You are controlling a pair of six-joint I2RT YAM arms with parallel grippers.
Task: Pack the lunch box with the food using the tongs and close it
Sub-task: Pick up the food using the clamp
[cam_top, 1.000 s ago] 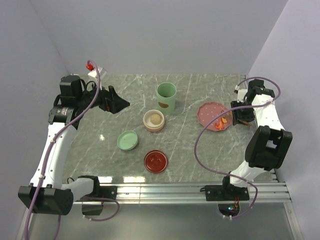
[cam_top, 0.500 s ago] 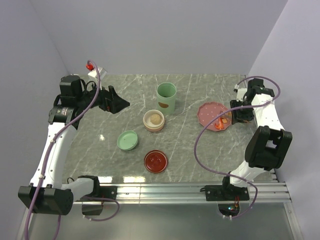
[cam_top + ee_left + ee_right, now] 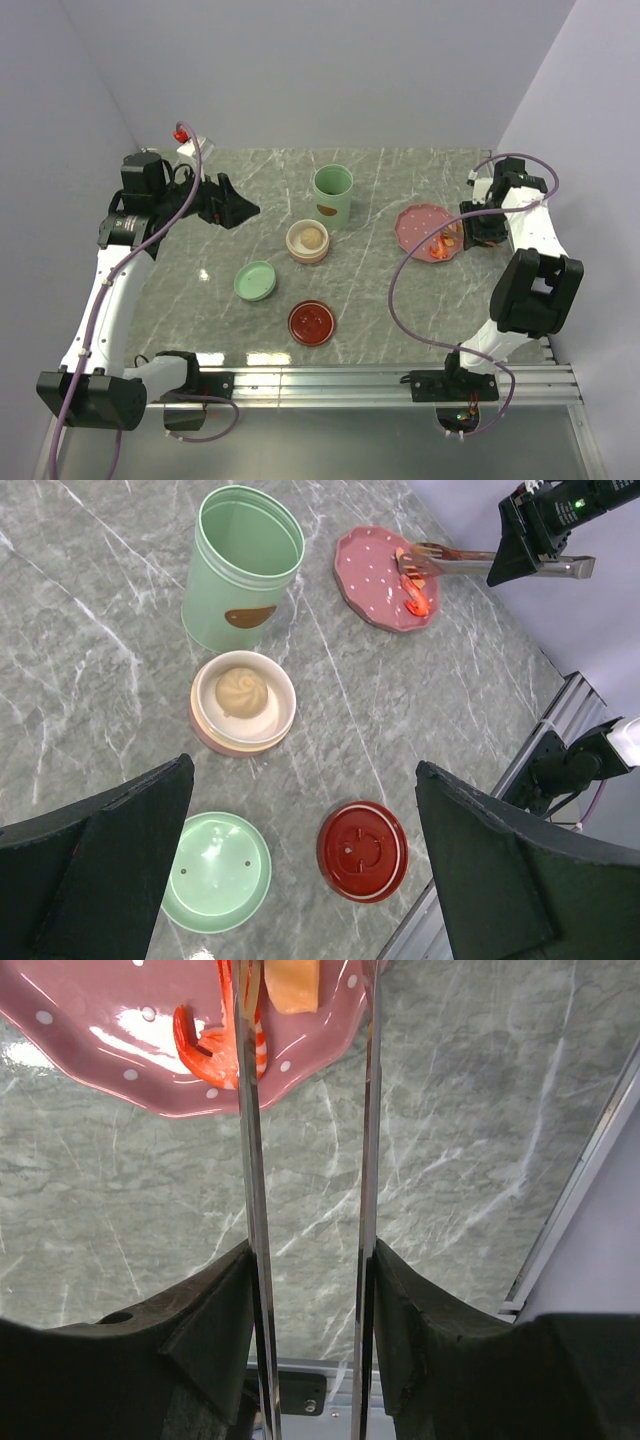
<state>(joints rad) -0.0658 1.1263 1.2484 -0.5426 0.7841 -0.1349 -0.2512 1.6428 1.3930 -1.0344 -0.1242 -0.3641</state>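
1. The tongs (image 3: 250,1160) are clamped across both arms by the right gripper (image 3: 308,1280), its jaws part closed on them; the grip sits well back from the tips.
2. The tips reach over the near rim of the pink plate (image 3: 150,1095), at the right rear of the tabletop (image 3: 450,1160).
3. The food (image 3: 205,1045) lies on that plate: a red shrimp-like piece under one tong arm and a pale orange piece (image 3: 293,985) between the arms. Whether either is pinched cannot be told, as the tips are cut off in the wrist view.
4. The left gripper (image 3: 300,870) is held wide open and empty, above the left of the tabletop.
5. The lunch box (image 3: 240,570), judged to be the tall green canister, stands open mid-tabletop, well apart from the plate. Just beside it is a bowl (image 3: 205,730) holding a bun (image 3: 240,692); a green lid (image 3: 215,872) and a red lid (image 3: 362,850) lie farther off, toward the front.
6. The food is judged light, soft and probably slippery, so it is best pinched across its thickest part.
7. The thin metal tongs are judged springy and smooth. A gentle squeeze is advised, since a hard one could squirt a piece out.
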